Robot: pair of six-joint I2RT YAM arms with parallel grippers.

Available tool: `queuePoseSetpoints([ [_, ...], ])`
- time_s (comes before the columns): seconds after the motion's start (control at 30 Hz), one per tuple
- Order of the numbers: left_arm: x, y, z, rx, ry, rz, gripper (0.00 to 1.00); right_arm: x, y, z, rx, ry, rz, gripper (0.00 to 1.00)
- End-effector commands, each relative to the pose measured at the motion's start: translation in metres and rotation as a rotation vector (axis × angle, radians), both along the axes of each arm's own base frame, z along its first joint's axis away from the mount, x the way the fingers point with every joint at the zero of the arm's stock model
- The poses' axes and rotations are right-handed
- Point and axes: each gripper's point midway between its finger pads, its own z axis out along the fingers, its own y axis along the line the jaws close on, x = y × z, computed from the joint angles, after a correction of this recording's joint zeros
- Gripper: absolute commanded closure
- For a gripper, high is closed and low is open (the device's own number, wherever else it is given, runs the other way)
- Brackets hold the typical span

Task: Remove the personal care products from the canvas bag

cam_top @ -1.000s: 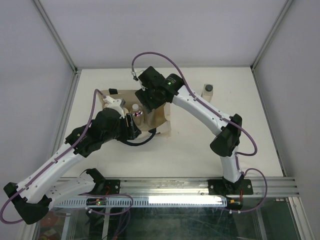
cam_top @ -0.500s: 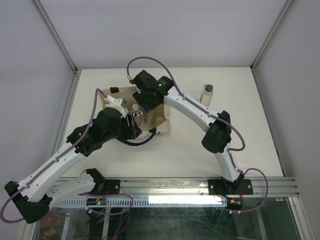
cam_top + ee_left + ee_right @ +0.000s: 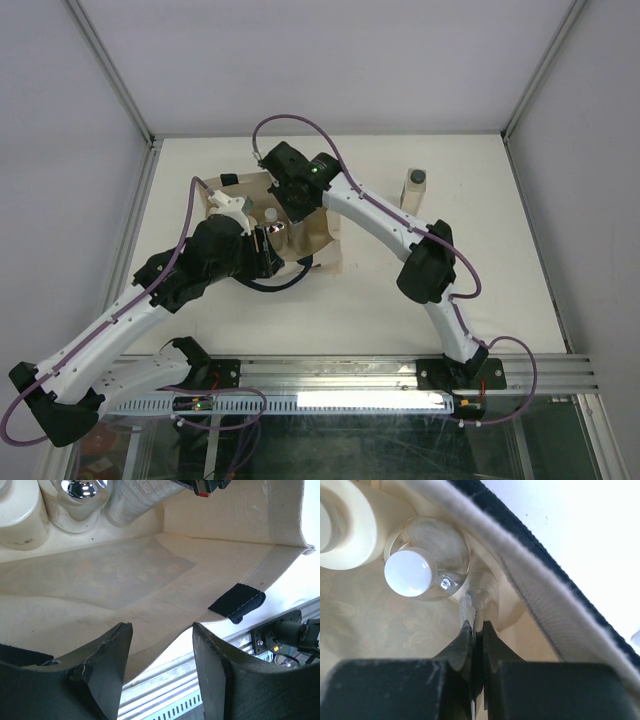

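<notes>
Swung further left into canvas bag (image 3: 318, 232), with right hand (image 3: 475, 625) pinched on clear bottle (image 3: 482, 587) inside. Lift straight, clear of silver-topped bottle (image 3: 427, 555), with left hand (image 3: 161, 630) spread apart at rim.

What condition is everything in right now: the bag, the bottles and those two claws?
Canvas bag: open.
Cream bottle: inside the bag.
Silver-topped bottle: inside the bag.
Clear bottle: inside the bag, pinched.
Dark-capped bottle: upright, outside the bag.
Left gripper: open.
Right gripper: shut on the clear bottle.
</notes>
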Motion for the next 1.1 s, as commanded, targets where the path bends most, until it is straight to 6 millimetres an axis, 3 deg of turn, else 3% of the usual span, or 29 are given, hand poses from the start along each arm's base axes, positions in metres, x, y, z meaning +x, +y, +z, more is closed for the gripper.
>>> queuePoseSetpoints([
  [0.0, 0.002, -0.008, 0.015, -0.032, -0.037, -0.032, 0.46, 0.002, 0.005, 0.065, 0.160, -0.088, -0.032, 1.00],
  [0.17, 0.001, -0.009, 0.013, -0.028, -0.029, -0.041, 0.46, -0.003, 0.005, 0.102, 0.288, -0.091, -0.074, 1.00],
  [0.53, 0.003, -0.009, 0.019, -0.022, -0.052, -0.046, 0.45, -0.009, -0.024, 0.156, 0.527, 0.012, -0.192, 1.00],
  [0.7, 0.004, -0.011, 0.020, -0.019, -0.051, -0.055, 0.45, -0.017, -0.034, 0.193, 0.645, 0.002, -0.199, 1.00],
  [0.97, 0.001, -0.009, 0.020, -0.032, -0.050, -0.050, 0.45, -0.010, -0.093, 0.272, 0.904, -0.104, -0.276, 1.00],
  [1.07, 0.001, -0.008, 0.020, -0.030, -0.055, -0.052, 0.45, -0.008, -0.119, 0.284, 0.942, -0.171, -0.310, 1.00],
])
